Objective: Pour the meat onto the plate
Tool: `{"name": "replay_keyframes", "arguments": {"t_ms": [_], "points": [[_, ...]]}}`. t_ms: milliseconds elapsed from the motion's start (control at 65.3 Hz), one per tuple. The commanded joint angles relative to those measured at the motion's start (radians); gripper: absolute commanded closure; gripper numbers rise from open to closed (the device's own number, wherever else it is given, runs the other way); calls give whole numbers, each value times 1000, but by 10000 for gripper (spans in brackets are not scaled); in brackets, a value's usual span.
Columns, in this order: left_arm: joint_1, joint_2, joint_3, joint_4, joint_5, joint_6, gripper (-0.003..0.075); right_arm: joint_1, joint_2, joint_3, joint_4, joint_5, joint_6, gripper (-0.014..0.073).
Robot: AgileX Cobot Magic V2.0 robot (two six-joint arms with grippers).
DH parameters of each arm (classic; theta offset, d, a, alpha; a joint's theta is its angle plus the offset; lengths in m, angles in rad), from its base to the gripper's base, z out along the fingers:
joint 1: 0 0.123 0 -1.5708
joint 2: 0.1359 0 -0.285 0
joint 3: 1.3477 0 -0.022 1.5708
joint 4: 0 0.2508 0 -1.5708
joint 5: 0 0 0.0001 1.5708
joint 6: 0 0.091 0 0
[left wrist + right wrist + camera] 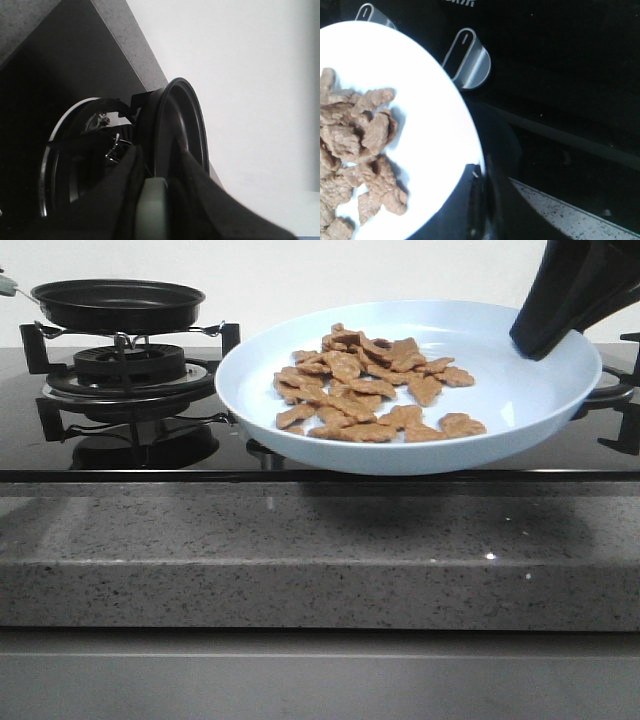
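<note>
Right now the right tool is clamped on the rim of the plate, holding it tilted above the stove. Meat already lies heaped on the plate, so the pour looks done. Left tool grips the pale handle of the black frying pan, which looks empty and sits roughly level over the left burner. Next move probably calls for levelling the plate and setting it down on the table without pieces sliding off the low edge. Burner grates and stove knobs sit close under the plate; watch clearance.
</note>
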Motion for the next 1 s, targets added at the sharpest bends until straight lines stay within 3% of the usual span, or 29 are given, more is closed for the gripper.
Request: {"name": "replay_keyframes", "arguments": {"t_ms": [0,138,245,628,980], "points": [[3,-36,-31,-22,31,17,498,3,-33,-27,25,-43,-7,662],[3,-36,-31,-14,46,17,216,3,-33,-27,25,-43,-7,662],[3,-36,-31,12,69,19,118,3,-33,-27,25,-43,-7,662],[66,-181,-31,300,60,7,118,3,-33,-27,25,-43,-7,662],[58,-461,-31,1043,40,-277,118,3,-33,-27,25,-43,-7,662]]}}
